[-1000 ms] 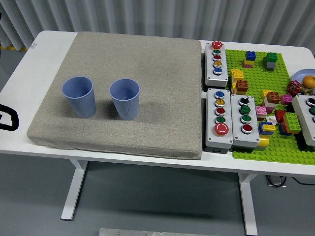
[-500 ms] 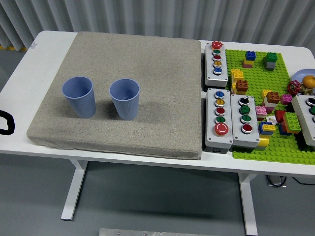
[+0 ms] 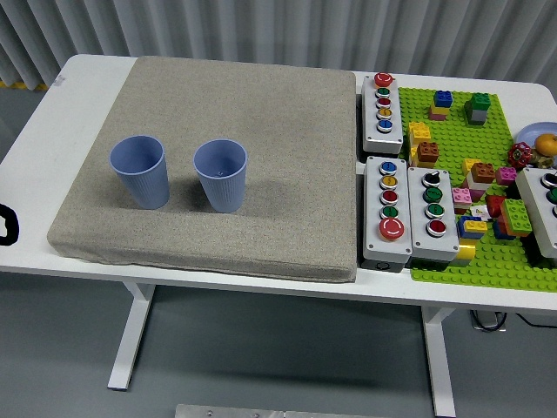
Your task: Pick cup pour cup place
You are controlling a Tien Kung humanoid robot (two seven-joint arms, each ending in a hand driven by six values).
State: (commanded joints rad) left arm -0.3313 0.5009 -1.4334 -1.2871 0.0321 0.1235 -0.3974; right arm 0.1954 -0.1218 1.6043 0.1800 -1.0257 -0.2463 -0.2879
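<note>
Only a sliver of the left hand (image 3: pixel 7 225) is seen at the picture's left edge, over the bench (image 3: pixel 52 113); whether its fingers are apart or together cannot be told. Compared with a second ago, less of it is shown: it has been drawn back toward the edge, away from the cups. The right hand is not seen at all. The left cup (image 3: pixel 139 171) stands upright on the grey mat (image 3: pixel 261 104), to the right of the hand and a little farther across the bench, well apart from it; the right cup (image 3: pixel 221 174) stands upright just beyond it, the two near each other but not touching. Neither cup has been shifted. With the hand withdrawn and both cups standing untouched, it is judged that either the picking has not begun or the placing has been finished.
</note>
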